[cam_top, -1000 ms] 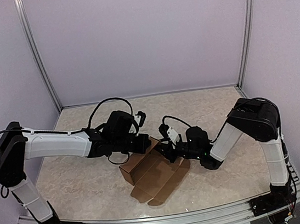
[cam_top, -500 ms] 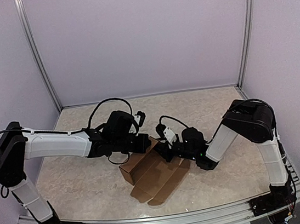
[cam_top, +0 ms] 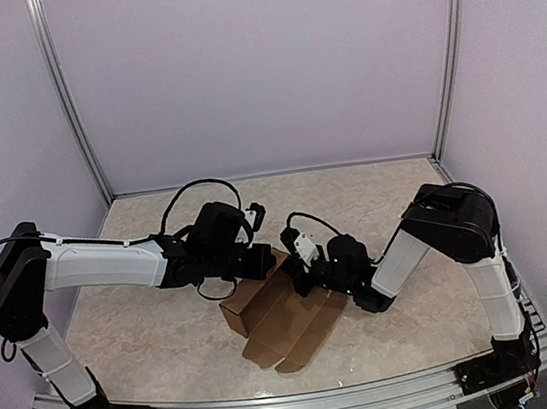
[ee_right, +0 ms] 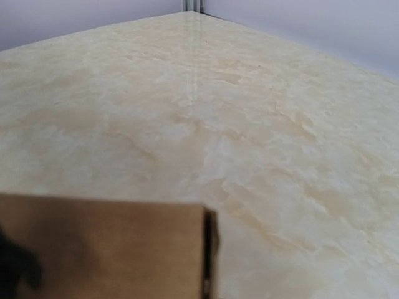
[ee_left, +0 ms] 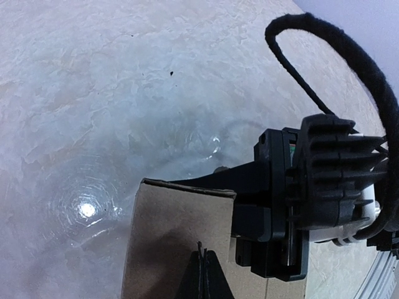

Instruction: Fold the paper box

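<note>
1. We count two arms. The left gripper (cam_top: 263, 259) sits at the far left corner of the box, its fingers (ee_left: 209, 281) clenched together over the flat cardboard wall.
2. We see one paper box (cam_top: 287, 321), plain brown. It lies open on the marbled table (cam_top: 139, 333), touching both grippers, with its left wall raised.
3. The right gripper (cam_top: 297, 277) meets the box's far right edge. It is clenched.

The paper box (cam_top: 286, 316) lies on the table (cam_top: 139, 333), mid-scene. The left gripper (cam_top: 265, 263) is at its far-left wall. The right gripper (cam_top: 298, 281) is at its far-right side, seemingly touching.
</note>
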Available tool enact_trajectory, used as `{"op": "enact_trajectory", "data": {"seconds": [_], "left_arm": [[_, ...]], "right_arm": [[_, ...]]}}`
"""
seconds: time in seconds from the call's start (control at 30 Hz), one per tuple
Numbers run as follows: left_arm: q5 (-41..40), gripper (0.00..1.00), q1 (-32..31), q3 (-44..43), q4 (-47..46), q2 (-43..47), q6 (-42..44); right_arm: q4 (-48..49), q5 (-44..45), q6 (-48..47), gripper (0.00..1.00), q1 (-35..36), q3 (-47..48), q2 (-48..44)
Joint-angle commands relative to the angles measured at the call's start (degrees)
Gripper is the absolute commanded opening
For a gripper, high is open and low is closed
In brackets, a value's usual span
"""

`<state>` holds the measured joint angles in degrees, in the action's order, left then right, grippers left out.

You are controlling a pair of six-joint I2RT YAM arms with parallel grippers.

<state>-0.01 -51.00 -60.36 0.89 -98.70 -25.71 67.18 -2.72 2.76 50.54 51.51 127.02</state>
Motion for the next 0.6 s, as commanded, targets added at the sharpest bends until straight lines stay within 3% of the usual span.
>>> {"op": "enact_trajectory", "data": {"seconds": [0.0,0.2,0.33,0.57], "left_arm": [[0.24,0.00,-0.41,0.77,-0.01,-0.76,-0.52],[-1.48,0.00,-0.22,0.64,0.35,-0.61,-0.43],[-1.94,0.00,-0.15,0.82,0.64,-0.34,-0.52],[-3.80,0.00,0.77,0.95,2.08,2.32,-0.13]], "right_arm": [[0.74,0.95,-0.57,0.00,0.76,-0.28,1.24],[0.28,1.26,-0.47,0.01,0.76,-0.27,1.10],[0.32,1.87,-0.30,0.15,0.77,-0.56,1.19],[0.90,2.19,-0.17,0.21,0.73,-1.11,1.29]]}}
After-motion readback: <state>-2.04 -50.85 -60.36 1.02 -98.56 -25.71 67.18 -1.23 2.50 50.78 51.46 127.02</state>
